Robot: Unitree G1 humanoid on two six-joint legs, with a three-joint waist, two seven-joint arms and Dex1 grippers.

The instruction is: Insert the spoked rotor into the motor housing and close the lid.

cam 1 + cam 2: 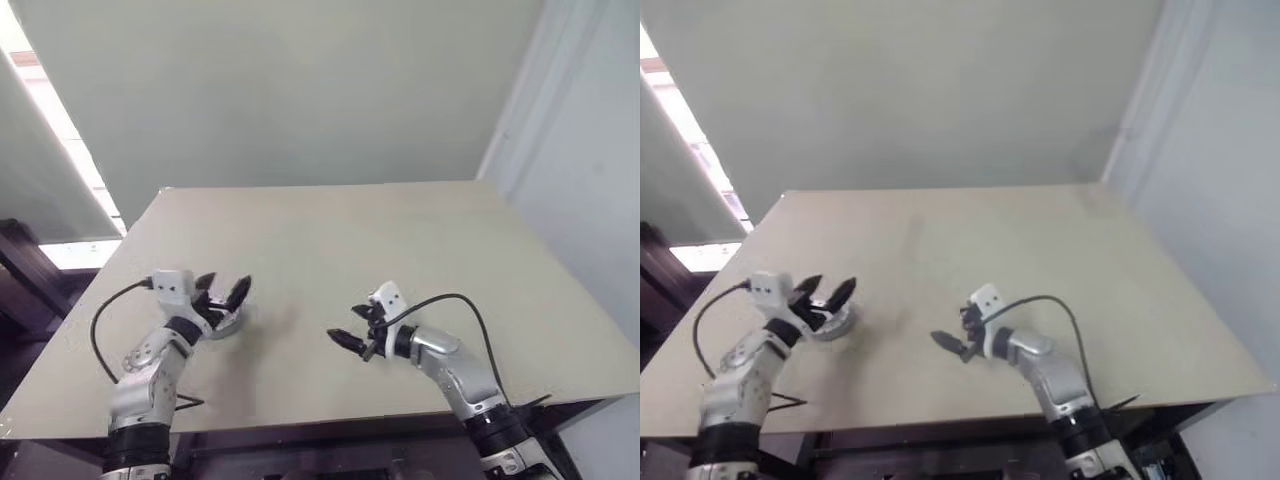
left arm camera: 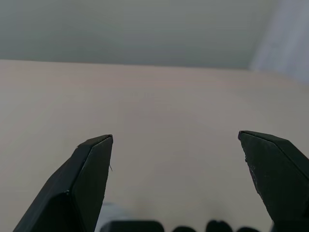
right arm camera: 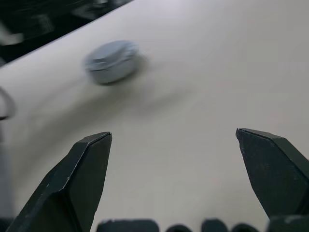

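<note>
A small grey round disc (image 3: pixel 112 61) lies flat on the beige table (image 1: pixel 400 240) near its front left. Its top looks like the lid, closed over whatever is beneath. The spoked rotor and the motor housing are hidden. My left gripper (image 1: pixel 224 288) hovers just above the disc (image 1: pixel 226 323), its fingers open and holding nothing. My right gripper (image 1: pixel 352 325) stands open to the right of the disc, well apart from it and pointing toward it, with nothing between its fingers (image 3: pixel 91 164).
Black cables loop from both wrists over the table's front edge (image 1: pixel 300 418). A pale wall (image 1: pixel 300 90) rises behind the table. To the left, beyond the table's edge, is a dark drop with a bright strip (image 1: pixel 60 120).
</note>
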